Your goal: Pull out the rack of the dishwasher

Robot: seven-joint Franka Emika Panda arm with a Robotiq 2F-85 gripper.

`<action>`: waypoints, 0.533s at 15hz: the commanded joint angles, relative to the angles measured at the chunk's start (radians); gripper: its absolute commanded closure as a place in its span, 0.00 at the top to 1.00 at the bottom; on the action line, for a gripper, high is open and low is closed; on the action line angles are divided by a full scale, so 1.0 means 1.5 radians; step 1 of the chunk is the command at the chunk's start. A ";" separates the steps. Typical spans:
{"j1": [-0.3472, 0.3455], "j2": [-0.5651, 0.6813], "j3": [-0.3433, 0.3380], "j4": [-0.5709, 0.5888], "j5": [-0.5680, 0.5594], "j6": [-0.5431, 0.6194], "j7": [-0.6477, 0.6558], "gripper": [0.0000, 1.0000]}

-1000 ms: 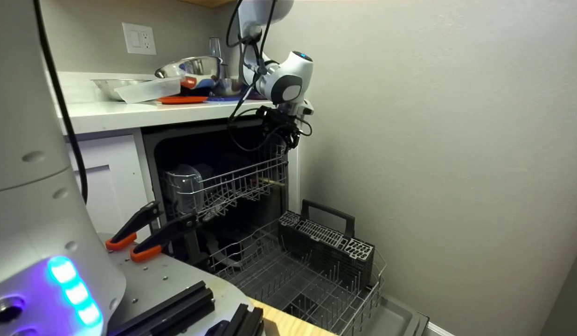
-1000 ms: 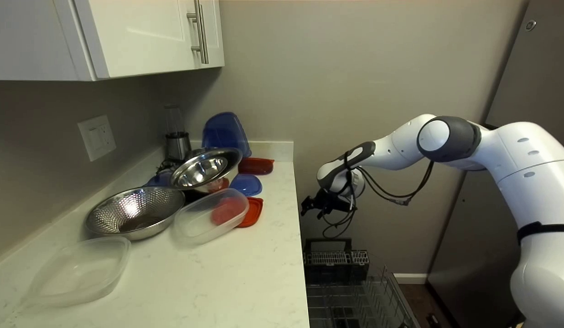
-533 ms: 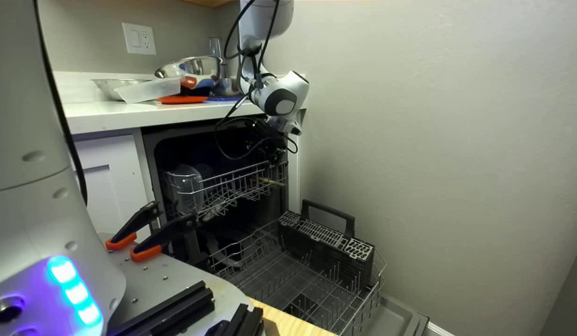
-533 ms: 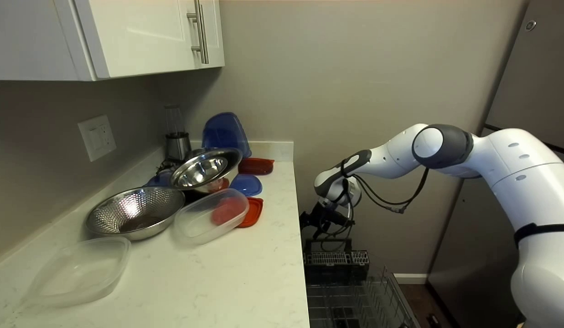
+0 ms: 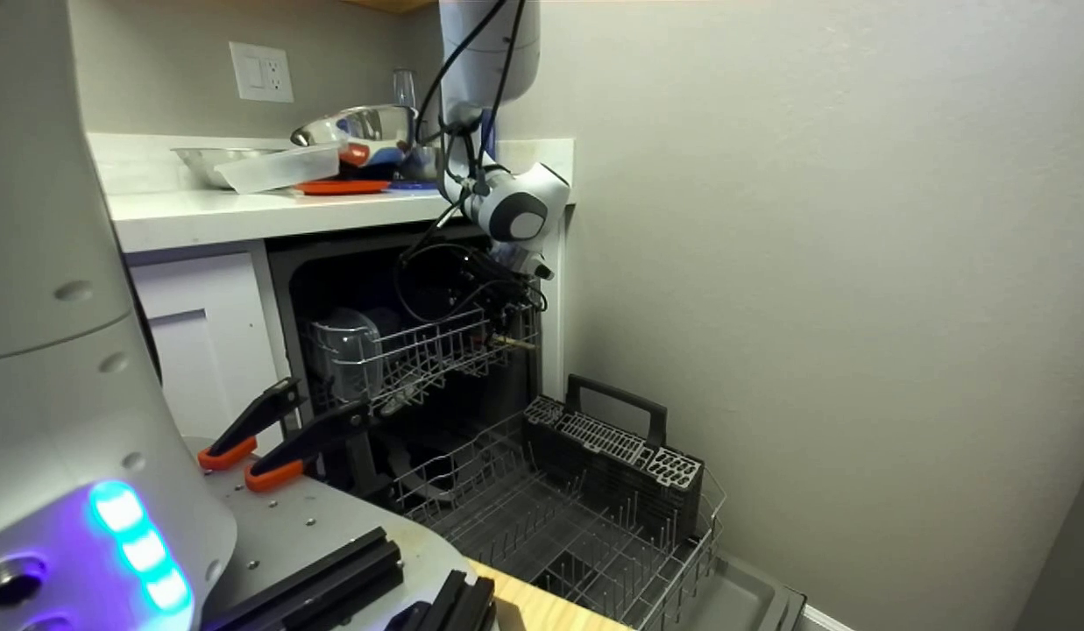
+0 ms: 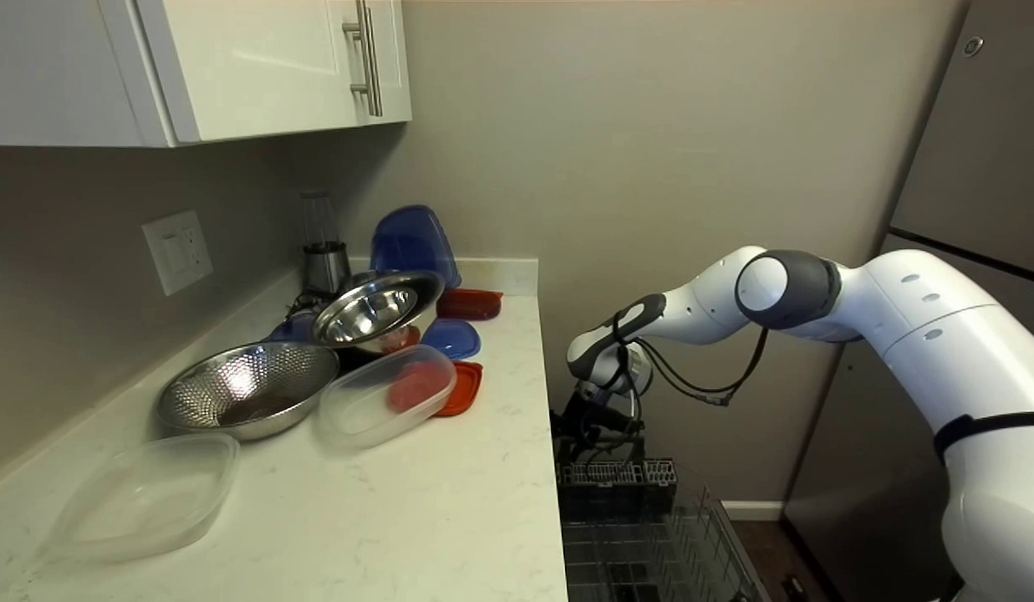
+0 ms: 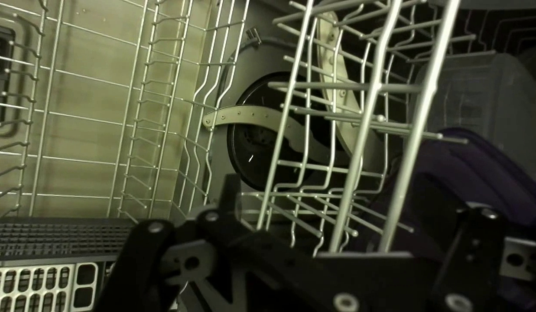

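Observation:
The rack (image 5: 419, 350) is the silver-grey upper wire basket inside the dishwasher (image 5: 281, 276). A clear container (image 5: 353, 350) stands at its near end. My gripper (image 5: 499, 320) is low at the rack's far end, over its front rail. In the wrist view the gripper (image 7: 345, 203) has its black fingers wide apart, and the rack's thick front wires (image 7: 364, 130) run between them. I cannot tell whether they touch. A dark purple item (image 7: 458, 160) lies by the right finger. In an exterior view the counter edge partly hides the gripper (image 6: 577, 439) and hides the rack.
The lower rack (image 5: 673, 596) is out over the open door (image 5: 752, 600), with a black cutlery basket (image 5: 612, 473). The counter (image 6: 483, 502) above holds bowls and lids. The wall (image 5: 769, 307) is close on the far side. Orange-tipped clamps (image 5: 274, 476) stand near the robot base.
My gripper has moved down from just under the counter edge to the rack's front rail, and a little toward the dishwasher. The rack and the other things have not visibly moved.

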State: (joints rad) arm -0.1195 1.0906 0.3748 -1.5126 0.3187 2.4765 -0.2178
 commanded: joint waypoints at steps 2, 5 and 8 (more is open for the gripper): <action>0.046 -0.020 -0.060 0.005 -0.031 -0.005 0.018 1.00; 0.077 -0.032 -0.099 0.006 -0.058 -0.007 0.035 1.00; 0.103 -0.041 -0.133 0.004 -0.083 -0.007 0.060 1.00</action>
State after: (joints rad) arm 0.0016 1.0648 0.2395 -1.4798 0.2463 2.4765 -0.1795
